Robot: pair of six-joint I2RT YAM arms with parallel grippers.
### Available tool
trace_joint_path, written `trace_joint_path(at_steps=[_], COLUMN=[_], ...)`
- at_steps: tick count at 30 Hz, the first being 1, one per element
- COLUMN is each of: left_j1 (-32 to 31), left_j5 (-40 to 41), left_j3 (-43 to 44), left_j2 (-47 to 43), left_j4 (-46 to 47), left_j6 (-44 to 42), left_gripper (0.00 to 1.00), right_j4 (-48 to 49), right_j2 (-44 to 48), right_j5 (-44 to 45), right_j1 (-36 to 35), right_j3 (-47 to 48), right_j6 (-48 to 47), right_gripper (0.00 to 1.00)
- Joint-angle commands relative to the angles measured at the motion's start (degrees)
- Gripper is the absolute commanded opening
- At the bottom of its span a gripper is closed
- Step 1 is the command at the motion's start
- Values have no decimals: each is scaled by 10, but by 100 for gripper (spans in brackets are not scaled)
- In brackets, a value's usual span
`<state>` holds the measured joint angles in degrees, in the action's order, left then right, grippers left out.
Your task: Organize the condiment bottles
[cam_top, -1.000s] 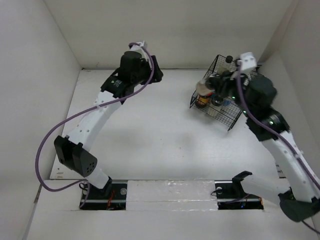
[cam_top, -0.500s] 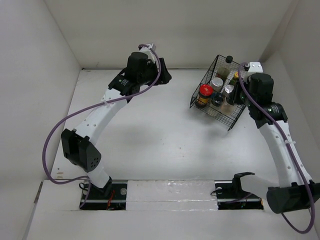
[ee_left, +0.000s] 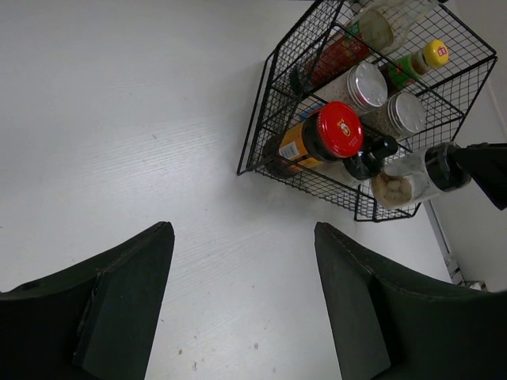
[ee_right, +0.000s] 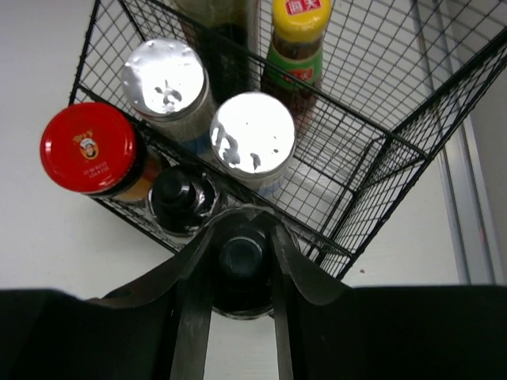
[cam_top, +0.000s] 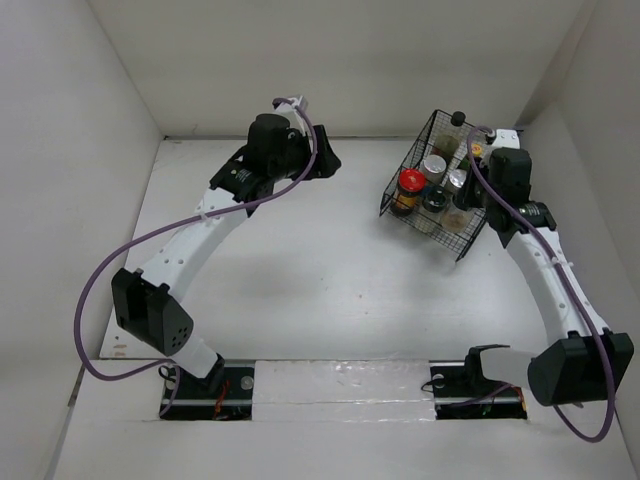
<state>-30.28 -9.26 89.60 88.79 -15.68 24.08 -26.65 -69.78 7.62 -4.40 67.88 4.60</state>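
Observation:
A black wire basket [cam_top: 420, 236] at the back right holds the condiment bottles: a red-lidded jar [cam_top: 410, 181], two silver-lidded jars [cam_top: 434, 165], a black-capped shaker [cam_top: 436, 197], a yellow-capped bottle [cam_top: 470, 152] and a tall dark bottle [cam_top: 458, 118]. My right gripper [cam_top: 478, 198] is at the basket's near right corner, shut on the cap of the second black-capped shaker [ee_right: 242, 257], which is held up above the basket [ee_right: 372, 198]. The left wrist view shows this shaker [ee_left: 404, 180] leaning. My left gripper [ee_left: 245, 301] is open and empty above bare table, left of the basket [ee_left: 261, 103].
White walls close in the table on the left, back and right. The basket stands close to the right wall. The table between the two arms is bare white.
My right wrist moved from over the basket's middle to its near right corner. My left arm swung a little to the right.

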Motion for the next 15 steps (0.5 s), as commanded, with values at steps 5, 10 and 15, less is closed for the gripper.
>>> trace_joint_path(at_steps=[5, 10, 15], left_j1=[0, 0, 0], left_j5=[-1, -7, -7], left_j3=[1, 1, 1], left_j2=[-21, -21, -16], left_j4=[24, 24, 24], left_j6=[-10, -10, -10], left_gripper=[69, 69, 69], right_j4=[71, 71, 77], right_j2=[-2, -12, -18], right_j5=[46, 46, 51], right_j1=[2, 2, 7], right_j3=[-59, -79, -94], right_j6=[12, 12, 12], right_gripper=[0, 12, 8])
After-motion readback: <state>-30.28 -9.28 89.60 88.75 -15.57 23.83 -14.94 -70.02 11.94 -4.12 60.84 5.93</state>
